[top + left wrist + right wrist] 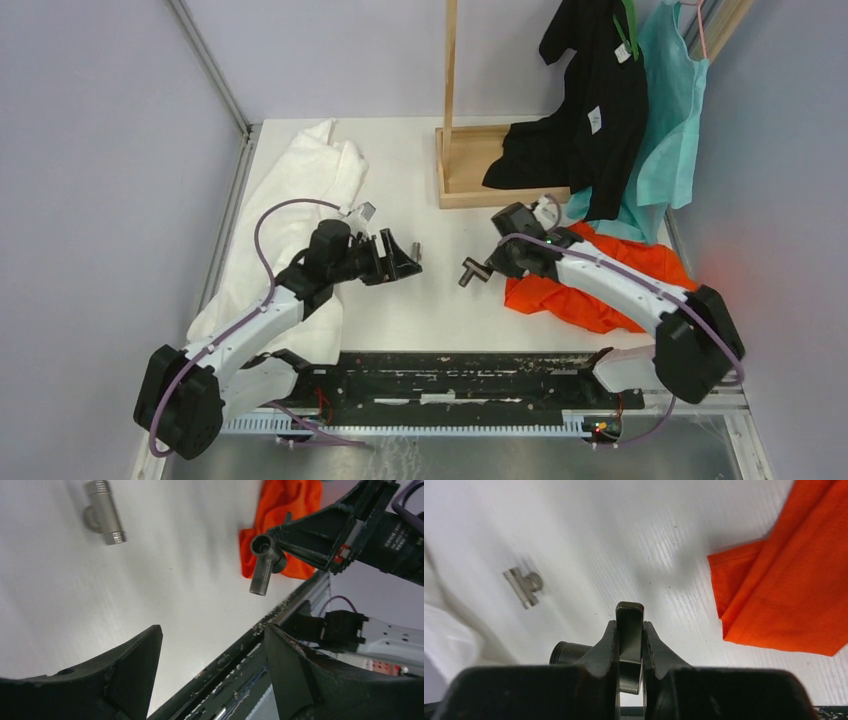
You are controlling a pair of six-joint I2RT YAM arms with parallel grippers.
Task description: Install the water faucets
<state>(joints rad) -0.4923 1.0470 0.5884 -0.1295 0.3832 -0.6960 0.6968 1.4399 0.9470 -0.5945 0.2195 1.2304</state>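
— Now, the right pincer (pixel 495 266), what's it got?
— Clamped tight on the larger dark faucet fitting (pixel 263 562), stem poking out sideways, right by the orange cloth (pixel 600 285).
— And the left pincer (pixel 212 630)?
— Spread wide, nothing in it! The shorter silvery fitting (pixel 103 512) lies on the bench (pixel 430 310) just ahead of it, near the held one, not touching.

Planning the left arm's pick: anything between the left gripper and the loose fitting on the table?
Nothing visible: only bare table between the open left gripper and the loose fitting. The other fitting is off to the side, clamped in the right gripper.
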